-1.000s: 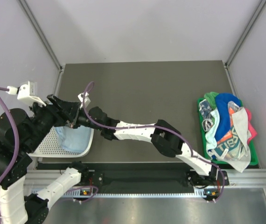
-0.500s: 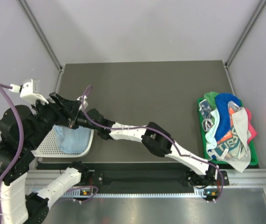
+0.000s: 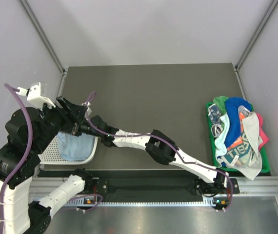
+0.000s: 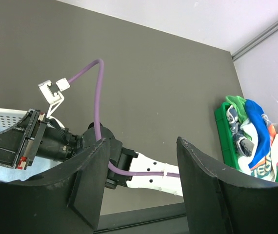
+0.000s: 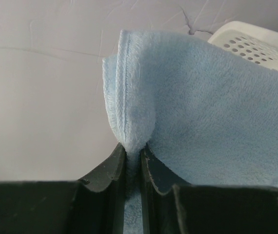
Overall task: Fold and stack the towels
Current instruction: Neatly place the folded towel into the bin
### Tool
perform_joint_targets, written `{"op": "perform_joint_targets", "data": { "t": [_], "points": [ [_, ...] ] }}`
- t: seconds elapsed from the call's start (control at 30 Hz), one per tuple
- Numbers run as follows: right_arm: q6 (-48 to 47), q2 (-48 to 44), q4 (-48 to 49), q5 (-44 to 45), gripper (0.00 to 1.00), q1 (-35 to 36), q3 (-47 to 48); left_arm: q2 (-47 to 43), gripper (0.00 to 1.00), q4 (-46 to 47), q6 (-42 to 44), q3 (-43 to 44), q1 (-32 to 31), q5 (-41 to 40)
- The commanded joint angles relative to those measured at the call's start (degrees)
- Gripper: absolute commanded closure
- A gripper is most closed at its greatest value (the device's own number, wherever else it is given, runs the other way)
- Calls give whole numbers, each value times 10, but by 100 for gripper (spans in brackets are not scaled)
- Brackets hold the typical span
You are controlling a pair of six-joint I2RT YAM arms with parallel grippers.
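A pale blue towel (image 3: pixel 74 145) lies in the white mesh basket (image 3: pixel 51 152) at the near left. My right gripper (image 5: pixel 133 148) is shut on a folded edge of this pale blue towel (image 5: pixel 202 112); in the top view it (image 3: pixel 75 129) sits over the basket, partly hidden under my left arm. My left gripper (image 4: pixel 139 180) is open and empty, held high above the right wrist (image 4: pixel 36 141); in the top view it (image 3: pixel 76 111) is over the basket's far edge. Several other towels (image 3: pixel 236 131), royal blue, green, pink and printed white, are heaped at the right.
The heap lies in a green tray (image 3: pixel 211 141) at the table's right edge, also in the left wrist view (image 4: pixel 222 129). My right arm (image 3: pixel 144 141) stretches across the near part of the table. The basket rim (image 5: pixel 256 41) shows behind the towel. Grey walls close three sides.
My right arm's elbow has moved left and the arm has stretched lower toward the basket. My left arm has shifted slightly down. The towel stays pinched.
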Motion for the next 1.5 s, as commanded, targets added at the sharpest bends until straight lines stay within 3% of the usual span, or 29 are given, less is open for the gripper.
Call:
{"op": "perform_joint_targets", "data": {
  "t": [0.0,0.13,0.23,0.27,0.37,0.43,0.83,1.0,1.17,1.47],
  "points": [
    [-9,16,22,8,89,-5,38,7,38,28,-3,-10,-1,-7],
    [-19,22,6,3,71,-6,50,7,38,30,-6,-12,-1,-5],
    [-27,26,9,-6,50,-6,59,10,38,32,-7,-12,-1,-2],
    [-32,27,2,-10,35,-5,65,10,38,32,-6,-12,-1,-1],
    [-49,30,1,-23,14,-7,75,13,38,33,-8,-12,-1,1],
    [-49,30,6,-29,9,-7,75,13,38,35,-10,-12,-1,4],
    [-21,10,8,-52,4,-14,42,31,39,4,-19,-16,-1,-23],
    [-10,-1,9,-55,5,-14,34,58,45,-44,-49,-15,-1,-168],
    [-10,-4,16,-54,7,-15,32,112,52,-88,-80,-14,0,-259],
    [-14,-6,15,-55,11,-14,30,206,50,-86,-125,58,20,-432]
  ]
}}
